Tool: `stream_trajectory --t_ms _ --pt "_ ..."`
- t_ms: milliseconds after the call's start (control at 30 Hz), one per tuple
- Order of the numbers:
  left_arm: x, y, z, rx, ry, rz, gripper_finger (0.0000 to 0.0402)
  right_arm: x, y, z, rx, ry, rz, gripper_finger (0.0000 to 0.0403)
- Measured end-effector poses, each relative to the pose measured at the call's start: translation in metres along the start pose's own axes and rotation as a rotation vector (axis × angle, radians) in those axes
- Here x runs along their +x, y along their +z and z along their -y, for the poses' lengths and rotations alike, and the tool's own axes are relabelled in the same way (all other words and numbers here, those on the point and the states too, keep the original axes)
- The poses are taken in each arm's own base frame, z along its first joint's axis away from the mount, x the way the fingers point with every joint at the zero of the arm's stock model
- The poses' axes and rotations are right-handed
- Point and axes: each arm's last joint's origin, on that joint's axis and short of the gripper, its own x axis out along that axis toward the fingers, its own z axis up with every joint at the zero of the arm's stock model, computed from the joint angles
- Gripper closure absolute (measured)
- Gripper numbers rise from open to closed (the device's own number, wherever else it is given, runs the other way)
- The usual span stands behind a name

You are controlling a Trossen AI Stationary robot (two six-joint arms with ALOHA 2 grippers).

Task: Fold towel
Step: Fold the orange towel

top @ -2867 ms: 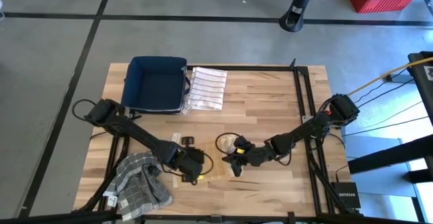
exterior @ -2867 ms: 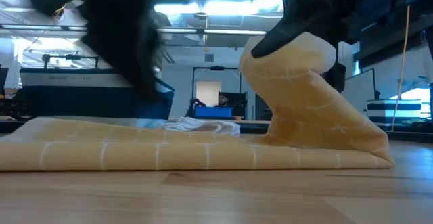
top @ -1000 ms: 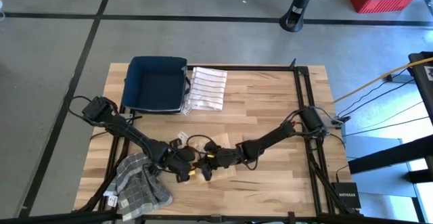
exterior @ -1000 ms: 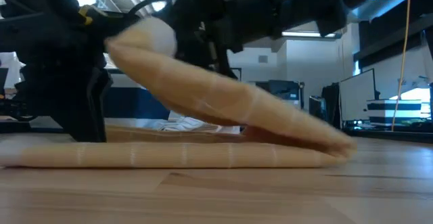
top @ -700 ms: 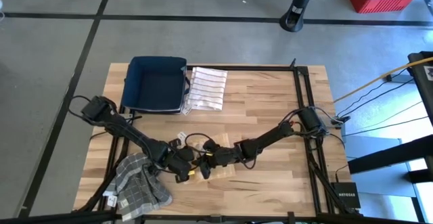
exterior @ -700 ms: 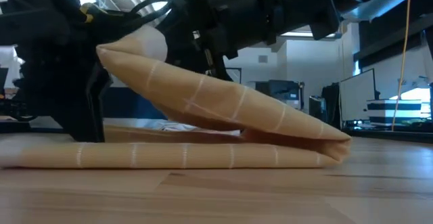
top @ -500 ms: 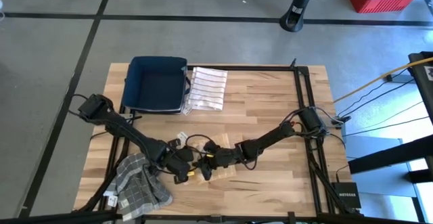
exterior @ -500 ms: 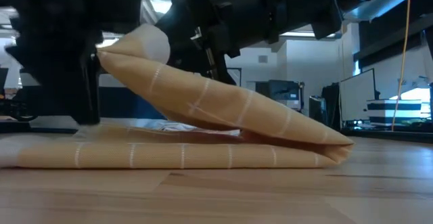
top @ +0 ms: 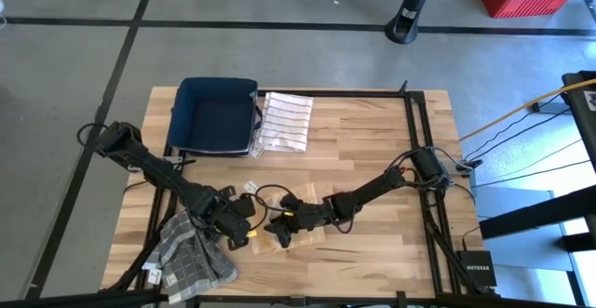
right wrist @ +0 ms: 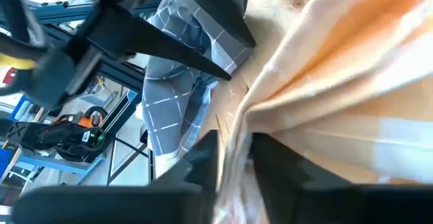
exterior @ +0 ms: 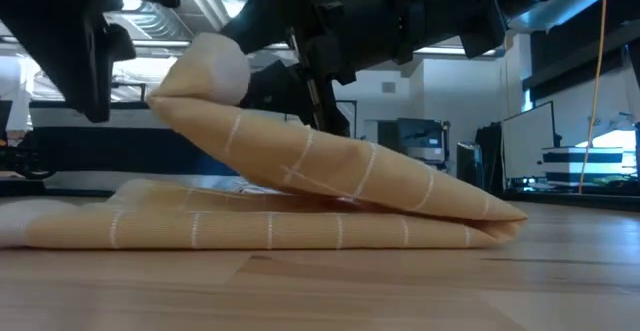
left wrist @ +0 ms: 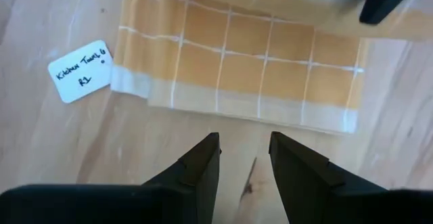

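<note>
A yellow towel [top: 305, 240] with white grid lines lies near the table's near edge, doubled over itself. Its lower layer [exterior: 250, 229] lies flat on the wood. Its upper flap [exterior: 330, 171] slopes up to my right gripper [exterior: 265, 71], which is opening at the flap's raised end. My left gripper [left wrist: 245, 149] hangs open above bare wood just off the towel's edge [left wrist: 243, 116], pointing down, with nothing between its fingers. In the high view it sits left of the towel [top: 235, 229]. My right gripper is letting go of the raised free end of the towel's upper flap [right wrist: 237, 132], still between its two fingers; the cloth there is bunched, one layer or several I cannot tell. The fingers come nearly level from the table's right. The flap slopes slack down to the fold [exterior: 500, 219], which rests on the lower layer.
A grey checked towel [top: 191, 252] lies bunched at the near left corner. A blue bin [top: 216, 114] stands at the far left, with a striped white towel [top: 284, 122] beside it. A white label [left wrist: 81, 72] lies by the yellow towel's corner.
My left gripper has risen off the towel's lower layer and drawn a little toward the table's left edge. My right gripper has moved further left with the flap's end held up; the fold at the towel's right end has settled flatter on the lower layer.
</note>
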Motion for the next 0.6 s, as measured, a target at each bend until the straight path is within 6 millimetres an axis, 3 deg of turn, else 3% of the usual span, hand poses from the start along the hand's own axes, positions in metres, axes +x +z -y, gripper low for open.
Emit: stream_trajectory --t_ms 167,300,467,600 --pt "-0.010 0.001 -0.003 -0.007 -0.020 0.027 0.0276 0.000 0.001 -0.001 0.003 0.013 0.011 0.0225" --pt "-0.013 0.003 -0.004 -0.013 -0.002 0.066 0.0276 0.000 0.004 -0.005 -0.022 0.053 0.039 0.0186" --pt "-0.011 0.005 -0.003 -0.016 0.001 0.113 0.0276 -0.001 0.005 -0.007 -0.115 0.091 -0.007 0.0173" --pt "-0.009 0.009 0.005 0.018 -0.034 0.240 0.0276 -0.014 0.014 -0.017 -0.242 0.133 -0.123 0.0181"
